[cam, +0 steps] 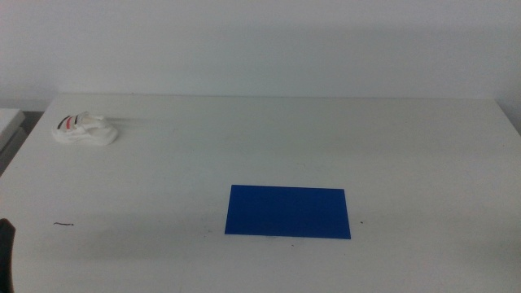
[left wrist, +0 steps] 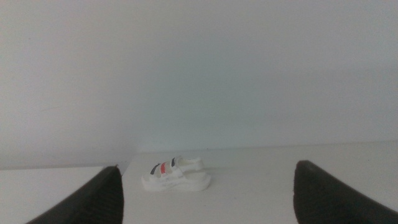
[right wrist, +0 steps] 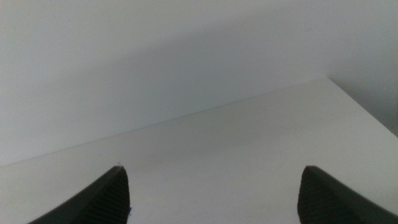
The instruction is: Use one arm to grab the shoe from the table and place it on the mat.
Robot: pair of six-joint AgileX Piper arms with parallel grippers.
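Observation:
The white shoe (cam: pixel 85 130) with dark and red straps lies at the far left of the table (cam: pixel 269 138). The blue mat (cam: pixel 288 212) lies flat near the front middle, well apart from the shoe. The left arm shows only as a dark sliver (cam: pixel 6 252) at the bottom left edge of the middle view. In the left wrist view the left gripper (left wrist: pixel 208 202) is open and empty, and the shoe (left wrist: pixel 175 174) lies far ahead between its jaws. The right gripper (right wrist: pixel 214 199) is open and empty over bare table; the right arm is out of the middle view.
A small dark speck (cam: pixel 63 224) lies on the table near the front left. A white wall (cam: pixel 260 41) rises behind the table's far edge. A lighter surface (cam: pixel 10 120) adjoins the table's far left corner.

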